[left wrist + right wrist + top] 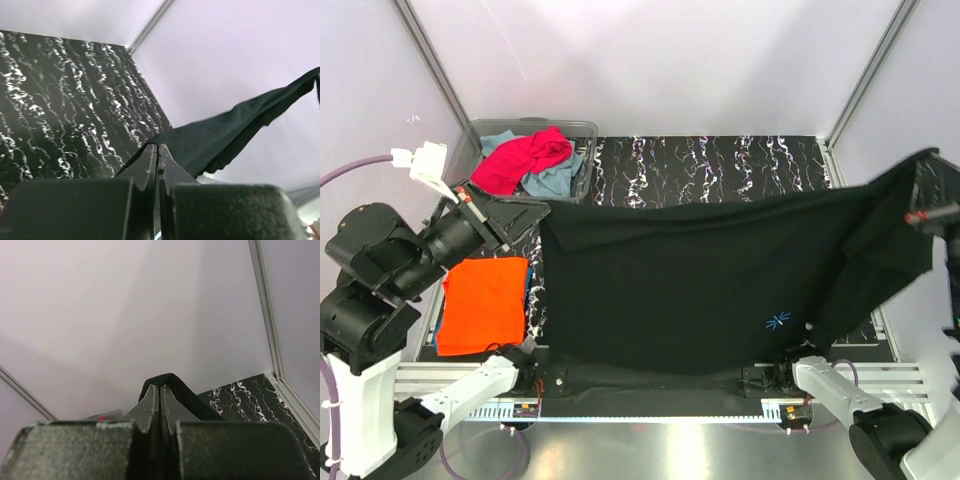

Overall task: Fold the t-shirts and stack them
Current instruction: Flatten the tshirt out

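Black cloth spans the workspace. The black t-shirt (700,280) hangs spread as a wide sheet between both arms, its top edge lifted above the marbled table (720,160) and its lower hem draping over the near edge by the arm bases. A small blue emblem (777,321) shows near its lower right.

The left gripper (157,148) is pinched fully closed on the shirt's upper left corner. The right gripper (160,388), raised higher at the far right, is likewise clamped tight, with a fold of black fabric wrapped over its fingertips.

To the left, just beside the hanging sheet, an orange t-shirt (482,305) lies folded flat on the table. Behind it, in the clear bin (588,130) at the back left corner, a magenta t-shirt (520,160) lies crumpled on top of a teal t-shirt (558,180).

The fabric looks light, limp and floppy. It sags in the middle between the two holds and will likely crease wherever tension drops. Pinches at the corners or shoulder seams, kept taut and level, appear the surest places to hold it. A grip in mid-panel would probably let the edges bunch and twist.
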Robot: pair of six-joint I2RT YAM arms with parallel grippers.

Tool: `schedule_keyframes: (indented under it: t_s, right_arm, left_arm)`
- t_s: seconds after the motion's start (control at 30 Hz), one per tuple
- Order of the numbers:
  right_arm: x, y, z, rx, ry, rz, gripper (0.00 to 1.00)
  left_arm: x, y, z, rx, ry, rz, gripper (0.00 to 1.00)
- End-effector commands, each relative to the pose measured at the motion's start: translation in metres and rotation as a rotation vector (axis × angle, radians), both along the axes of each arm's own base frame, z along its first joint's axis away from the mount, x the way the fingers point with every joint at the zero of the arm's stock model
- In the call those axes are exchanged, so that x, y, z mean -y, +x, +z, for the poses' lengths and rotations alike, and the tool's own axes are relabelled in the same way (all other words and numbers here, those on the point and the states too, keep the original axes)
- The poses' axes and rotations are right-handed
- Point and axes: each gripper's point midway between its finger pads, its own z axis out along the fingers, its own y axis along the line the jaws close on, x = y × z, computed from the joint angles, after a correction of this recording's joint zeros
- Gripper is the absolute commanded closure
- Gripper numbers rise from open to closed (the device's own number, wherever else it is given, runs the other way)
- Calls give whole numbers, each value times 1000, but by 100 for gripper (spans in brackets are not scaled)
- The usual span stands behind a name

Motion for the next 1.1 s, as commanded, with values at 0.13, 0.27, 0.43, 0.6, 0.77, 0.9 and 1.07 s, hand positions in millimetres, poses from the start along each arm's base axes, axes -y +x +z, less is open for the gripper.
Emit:
schedule_keyframes:
  t_s: [0.13, 0.27, 0.43, 0.6, 0.77, 0.9, 1.07]
  right_arm:
    - [-13, 135, -11, 5, -60, -102, 100]
    - [-28, 214, -39, -49, -176, -123, 100]
    - [-23, 326, -92, -130, -233, -175, 100]
    - [-20, 416, -151, -192, -209, -159, 100]
    - [-30, 467, -160, -158, -245, -118, 100]
    - [-31, 505, -195, -192, -264, -98, 100]
    - [-26, 526, -214, -205, -251, -85, 100]
  left_arm:
    - [-22, 77, -3, 76, 100, 294, 100]
    - [-22, 144, -57, 1, 245, 439, 100]
    - [-24, 224, -124, -43, 371, 545, 100]
    - [-13, 300, -180, -63, 500, 563, 100]
    - [-4, 349, -209, -67, 573, 571, 100]
    - [0, 371, -223, -60, 623, 565, 100]
    - [4, 390, -235, -69, 669, 542, 100]
